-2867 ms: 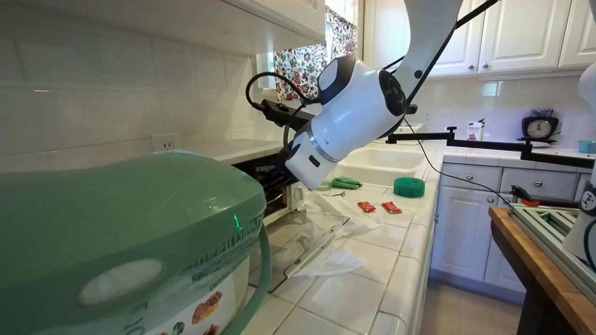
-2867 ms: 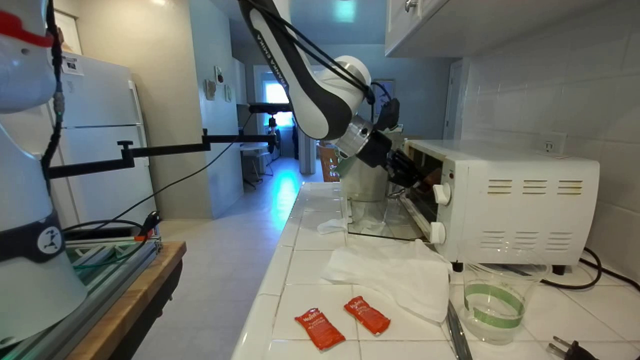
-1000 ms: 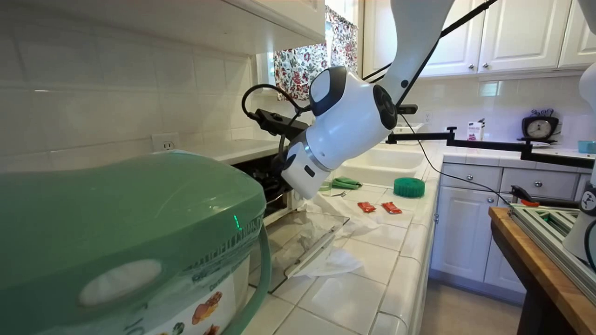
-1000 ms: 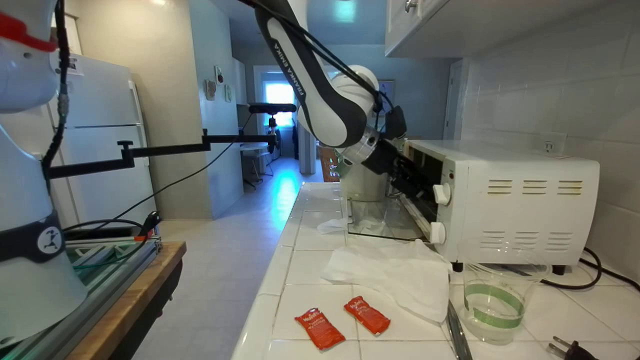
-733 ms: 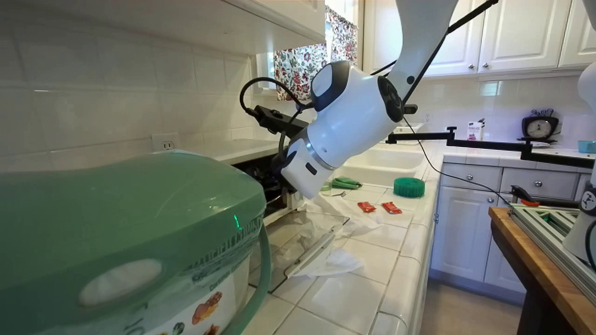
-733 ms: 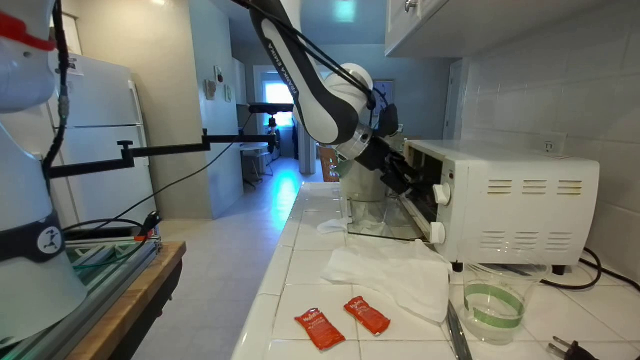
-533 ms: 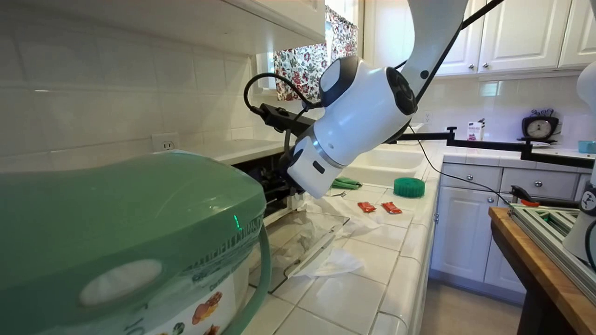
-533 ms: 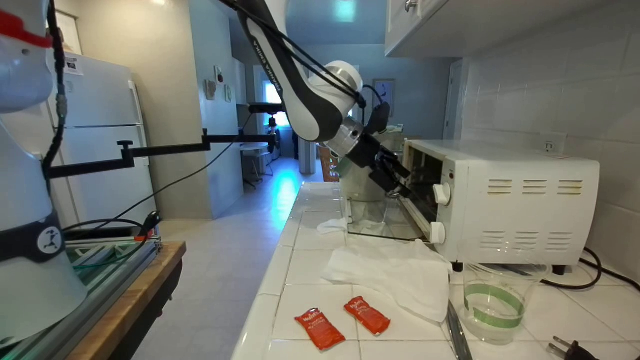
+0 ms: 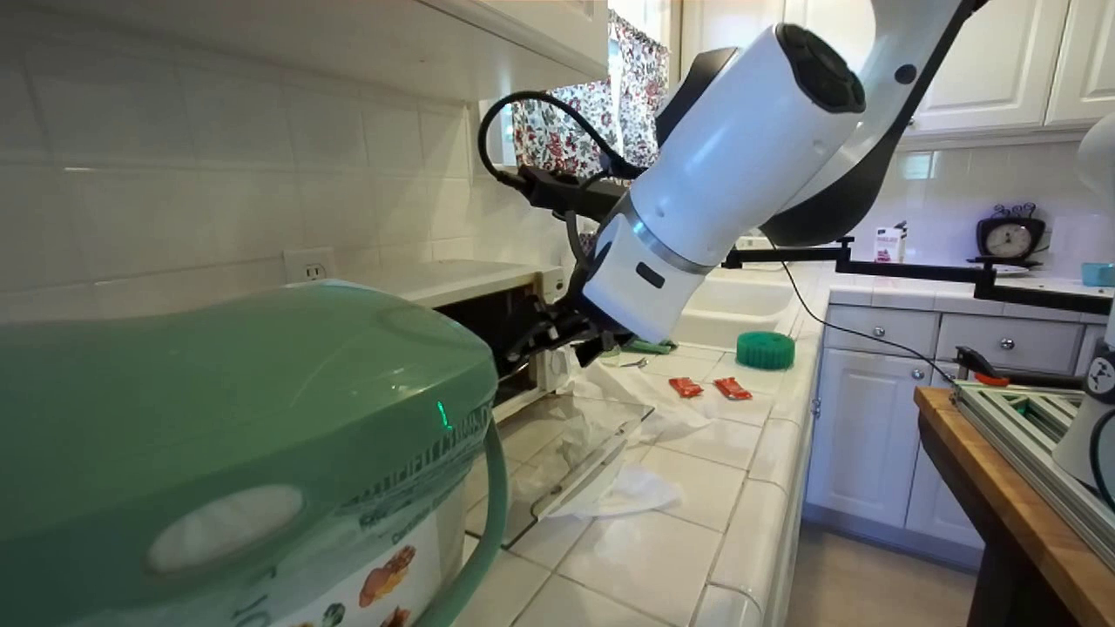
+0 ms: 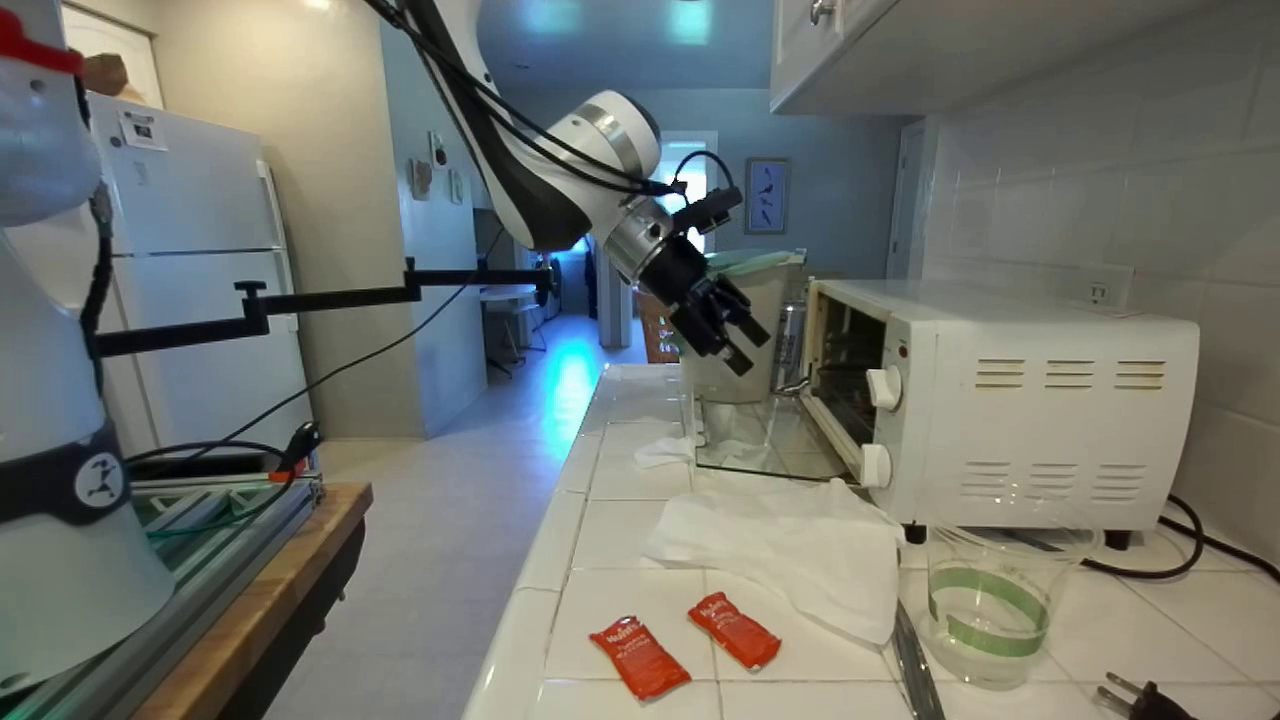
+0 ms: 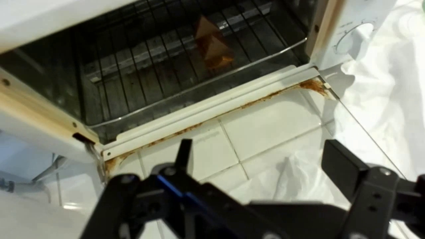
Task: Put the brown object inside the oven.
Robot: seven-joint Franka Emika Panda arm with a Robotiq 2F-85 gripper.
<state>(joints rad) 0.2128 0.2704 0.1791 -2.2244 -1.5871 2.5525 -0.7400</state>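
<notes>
I'd call the placing basically done, so the step in hand is a clean exit. In an exterior view, mid-frame, the claw point(image 10: 747, 347) hangs over the dropped glass door point(image 10: 768, 448), spread wide with nothing in it, a bit apart from the oven point(image 10: 1050, 320). Best bet: ease it up and back along that same slant, slow, and don't close it until it's well apart, because bumping the door could jolt what's inside. Behind the claw there's a green-lidded tub point(image 10: 770, 290), so its contents are hidden. Right of center is the oven itself, and the wrist view, upper middle of the frame, has the brown object point(image 11: 214, 49) inside on the wire rack point(image 11: 135, 68). It's dim in there, so I can't swear how steadily it's sitting. Lower right, a clear green-banded cup point(image 10: 990, 600) stands upright, the table point(image 10: 610, 530) showing through it.
</notes>
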